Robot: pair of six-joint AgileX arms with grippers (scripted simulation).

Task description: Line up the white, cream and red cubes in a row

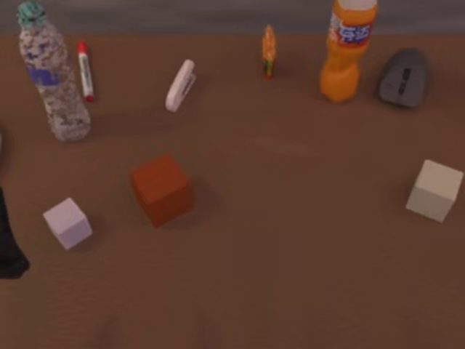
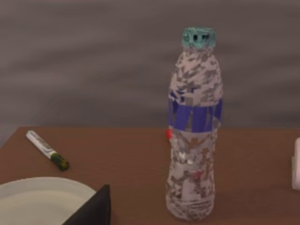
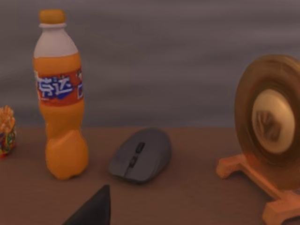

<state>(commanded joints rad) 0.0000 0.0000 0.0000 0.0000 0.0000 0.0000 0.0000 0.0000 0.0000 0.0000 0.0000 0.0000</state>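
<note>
A brown desk (image 1: pixel 290 276) is carrying everything. The red cube (image 1: pixel 161 189) is sitting left of centre, with the white cube (image 1: pixel 67 222) near it toward the left edge and the cream cube (image 1: pixel 435 190) well apart at the right edge. Along the far side a patterned water bottle (image 1: pixel 52 76), a red-capped marker (image 1: pixel 85 70), a white clip (image 1: pixel 180 86), a small orange figure (image 1: pixel 269 51), an orange soda bottle (image 1: pixel 347 49) and a grey mouse (image 1: pixel 403 77) are resting.
</note>
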